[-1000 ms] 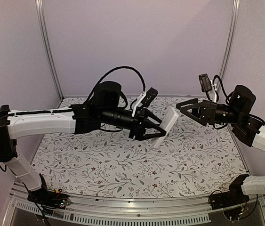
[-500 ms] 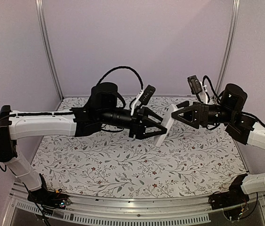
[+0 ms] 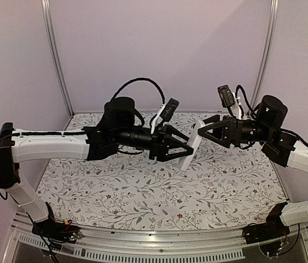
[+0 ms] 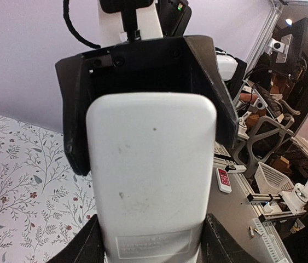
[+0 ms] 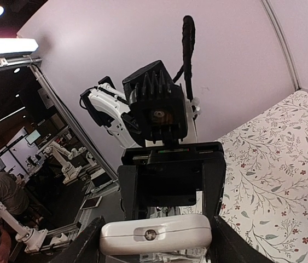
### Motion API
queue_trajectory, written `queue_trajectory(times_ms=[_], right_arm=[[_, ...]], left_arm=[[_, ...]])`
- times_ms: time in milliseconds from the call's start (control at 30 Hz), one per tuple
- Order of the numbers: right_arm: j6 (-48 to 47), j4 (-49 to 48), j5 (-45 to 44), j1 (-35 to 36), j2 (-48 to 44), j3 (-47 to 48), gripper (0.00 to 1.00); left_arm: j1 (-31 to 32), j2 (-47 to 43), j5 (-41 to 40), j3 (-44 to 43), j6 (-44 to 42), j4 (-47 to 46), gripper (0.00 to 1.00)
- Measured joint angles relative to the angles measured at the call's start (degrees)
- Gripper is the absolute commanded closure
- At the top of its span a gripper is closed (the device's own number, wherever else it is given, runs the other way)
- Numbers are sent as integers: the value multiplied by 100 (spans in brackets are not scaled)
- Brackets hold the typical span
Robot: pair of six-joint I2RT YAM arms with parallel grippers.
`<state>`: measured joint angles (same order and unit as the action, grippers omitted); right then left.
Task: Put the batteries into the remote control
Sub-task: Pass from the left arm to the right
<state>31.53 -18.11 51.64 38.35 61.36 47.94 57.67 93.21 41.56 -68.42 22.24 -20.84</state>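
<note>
Gripping the remote control (image 3: 193, 143) aloft by its lower end in your left fingers (image 4: 86, 247), you needed the right fingers (image 5: 83, 244), flanking its upper end with contact unclear, to close squarely.

top: high and behind, looking down and forward over table (image 3: 143, 192) | left wrist: very near remote (image 4: 151, 175), facing rightward | right wrist: very near remote end, facing leftward | shared by all: remote, table
</note>
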Motion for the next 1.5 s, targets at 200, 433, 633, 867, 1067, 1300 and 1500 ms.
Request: queue_trajectory(times_ms=[200, 433, 633, 867, 1067, 1300, 1500], right_arm=[[39, 9, 72, 28, 74, 44, 30], [-52, 35, 96, 31, 170, 44, 44], [-146, 111, 59, 28, 173, 103, 56], [-280, 726, -72, 39, 181, 321, 61], [-686, 2092, -551, 59, 341, 756, 67], [-1432, 4419, -1738, 66, 1296, 1899, 73], [-1661, 5995, -2817, 66, 2612, 2892, 75]], left_arm=[[-35, 0, -2, 0, 55, -131, 67], [-72, 2, 4, 2, 245, -278, 67], [-81, 2, 22, 2, 415, -302, 46], [-186, -13, 17, 15, 352, -68, 2], [-831, -579, -157, 584, 269, 581, 0], [-1414, -1224, -1064, 861, 275, 1325, 0], [-1690, -1259, -1873, 1178, 476, 1716, 0]])
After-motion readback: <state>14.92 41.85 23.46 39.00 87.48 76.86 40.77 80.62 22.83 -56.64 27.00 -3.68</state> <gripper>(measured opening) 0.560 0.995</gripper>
